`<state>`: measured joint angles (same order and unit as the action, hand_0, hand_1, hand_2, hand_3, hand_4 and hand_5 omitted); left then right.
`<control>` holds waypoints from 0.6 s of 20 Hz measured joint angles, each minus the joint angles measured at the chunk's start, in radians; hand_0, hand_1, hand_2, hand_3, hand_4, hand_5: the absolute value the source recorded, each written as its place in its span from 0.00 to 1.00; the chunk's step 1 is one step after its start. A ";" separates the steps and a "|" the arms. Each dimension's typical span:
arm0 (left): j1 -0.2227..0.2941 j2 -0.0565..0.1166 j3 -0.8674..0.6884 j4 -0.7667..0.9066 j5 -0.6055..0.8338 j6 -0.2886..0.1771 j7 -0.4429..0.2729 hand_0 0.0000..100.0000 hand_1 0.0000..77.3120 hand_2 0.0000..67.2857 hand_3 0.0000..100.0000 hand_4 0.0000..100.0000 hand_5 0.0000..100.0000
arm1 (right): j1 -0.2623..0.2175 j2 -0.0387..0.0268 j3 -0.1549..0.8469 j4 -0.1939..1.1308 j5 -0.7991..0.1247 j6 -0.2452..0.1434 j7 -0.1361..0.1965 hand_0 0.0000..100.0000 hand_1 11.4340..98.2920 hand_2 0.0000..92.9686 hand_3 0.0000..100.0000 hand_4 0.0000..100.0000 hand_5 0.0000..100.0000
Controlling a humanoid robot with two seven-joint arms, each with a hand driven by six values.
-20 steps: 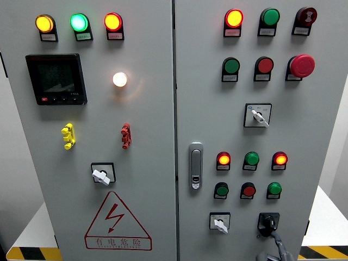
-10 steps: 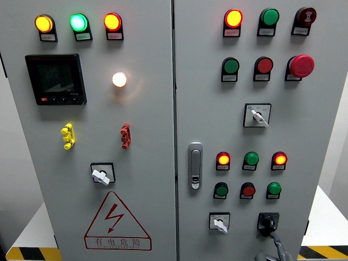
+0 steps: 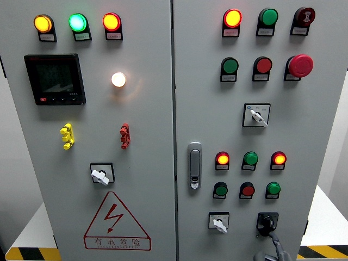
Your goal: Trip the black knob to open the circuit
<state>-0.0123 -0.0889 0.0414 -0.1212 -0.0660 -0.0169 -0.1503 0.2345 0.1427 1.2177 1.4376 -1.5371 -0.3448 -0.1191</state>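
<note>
This is an industrial electrical room or training bay, filled by a grey steel control cabinet with two doors. Its face carries lit pilot lamps in amber, green and red, a digital power meter, rotary selector switches, a red mushroom emergency stop and a door latch. A red-bordered lightning-bolt warning triangle (captioned in Chinese characters) and yellow-black hazard striping at the cabinet's foot mark it as a live-equipment area.

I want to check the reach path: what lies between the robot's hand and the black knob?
Nothing: in the head view, one finger of the right hand rises to the black knob, seemingly touching its lower edge.
</note>
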 measured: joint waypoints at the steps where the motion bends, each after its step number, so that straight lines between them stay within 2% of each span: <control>1: 0.000 0.000 0.000 0.000 0.000 0.000 0.000 0.00 0.04 0.19 0.21 0.07 0.01 | 0.000 0.0000 0.000 0.000 0.000 0.000 0.000 1.00 0.59 0.15 1.00 1.00 1.00; 12: 0.000 -0.001 0.000 0.000 0.000 0.000 0.000 0.00 0.04 0.19 0.21 0.07 0.01 | 0.001 0.0000 -0.006 -0.002 0.006 0.003 0.000 1.00 0.60 0.16 1.00 1.00 1.00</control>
<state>-0.0123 -0.0902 0.0414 -0.1212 -0.0660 -0.0169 -0.1503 0.2360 0.1427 1.2119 1.4358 -1.5308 -0.3414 -0.1193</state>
